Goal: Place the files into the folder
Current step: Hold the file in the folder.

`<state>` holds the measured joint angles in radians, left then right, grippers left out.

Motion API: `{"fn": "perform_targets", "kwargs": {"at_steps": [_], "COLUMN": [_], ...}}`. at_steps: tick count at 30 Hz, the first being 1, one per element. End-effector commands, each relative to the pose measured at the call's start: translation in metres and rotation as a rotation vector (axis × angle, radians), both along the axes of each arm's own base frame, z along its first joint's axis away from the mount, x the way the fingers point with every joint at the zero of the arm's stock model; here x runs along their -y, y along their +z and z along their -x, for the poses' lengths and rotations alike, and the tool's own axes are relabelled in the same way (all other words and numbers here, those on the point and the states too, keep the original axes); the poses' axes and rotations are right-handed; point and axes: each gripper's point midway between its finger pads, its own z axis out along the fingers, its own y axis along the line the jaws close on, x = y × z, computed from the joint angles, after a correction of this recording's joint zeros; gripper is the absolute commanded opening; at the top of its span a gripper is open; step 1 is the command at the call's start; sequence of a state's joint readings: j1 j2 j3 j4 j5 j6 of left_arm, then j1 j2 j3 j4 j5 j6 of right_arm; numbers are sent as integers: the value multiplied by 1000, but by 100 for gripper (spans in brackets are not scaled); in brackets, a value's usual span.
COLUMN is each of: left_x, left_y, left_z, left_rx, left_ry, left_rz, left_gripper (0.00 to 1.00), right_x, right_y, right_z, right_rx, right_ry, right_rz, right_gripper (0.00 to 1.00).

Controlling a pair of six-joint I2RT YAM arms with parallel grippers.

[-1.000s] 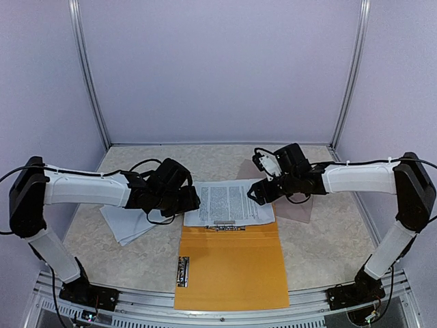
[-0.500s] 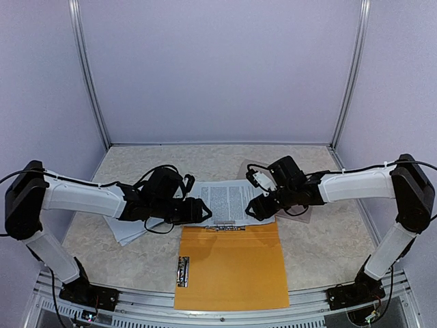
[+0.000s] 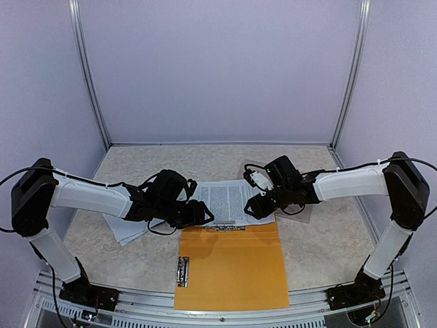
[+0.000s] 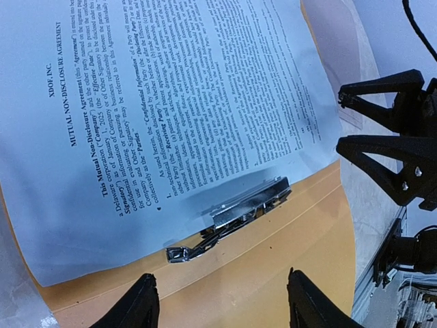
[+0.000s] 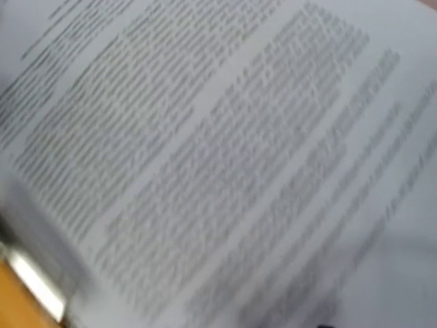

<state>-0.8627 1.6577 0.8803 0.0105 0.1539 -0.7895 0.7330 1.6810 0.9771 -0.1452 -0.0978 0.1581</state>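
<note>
1. Left gripper (image 4: 220, 290): jaws apart with nothing between them, poised low over the orange folder (image 3: 232, 270), just beside the metal clip (image 4: 235, 215).
2. Right gripper (image 4: 339, 123): jaws also apart, tips just at the right edge of the printed sheet (image 4: 171, 116), nothing clamped.
3. Sheet lies flat, text up, on the far leaf of the opened folder, with its near edge at the clip. Whether that edge is tucked under the clip's bar or only butts against it is hard to tell. The right wrist view gives little but blurred print.
4. More files wait outside. A stack of white sheets (image 3: 126, 229) sits on the table (image 3: 321, 253) left of the folder, partly under the left arm. A taupe cover (image 3: 304, 208) lies beneath the right arm.
5. Step in hand, as I judge it: squaring this one sheet on the folder leaf and seating it at the clip, one gripper on each side.
6. Next move likely calls for a light hold on the sheet's side edges, sliding it without buckling. After that, the left arm can fetch from the stack.
</note>
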Motion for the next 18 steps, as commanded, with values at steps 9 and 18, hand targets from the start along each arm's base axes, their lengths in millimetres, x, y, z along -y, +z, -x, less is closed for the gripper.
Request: {"fn": "perform_targets", "kwargs": {"at_steps": [9,18], "left_x": [-2,0], "left_y": [0,-13], "left_z": [1,6], "left_rx": [-32,-95], "left_ry": [38,36], "left_rz": [12,-12], "left_gripper": [63,64], "right_x": [-37,-27], "right_y": [-46,-75], "right_z": [-50,-41], "right_rx": [10,-36], "right_ry": [-8,-13], "right_rz": [70,118], "right_gripper": [51,49]}}
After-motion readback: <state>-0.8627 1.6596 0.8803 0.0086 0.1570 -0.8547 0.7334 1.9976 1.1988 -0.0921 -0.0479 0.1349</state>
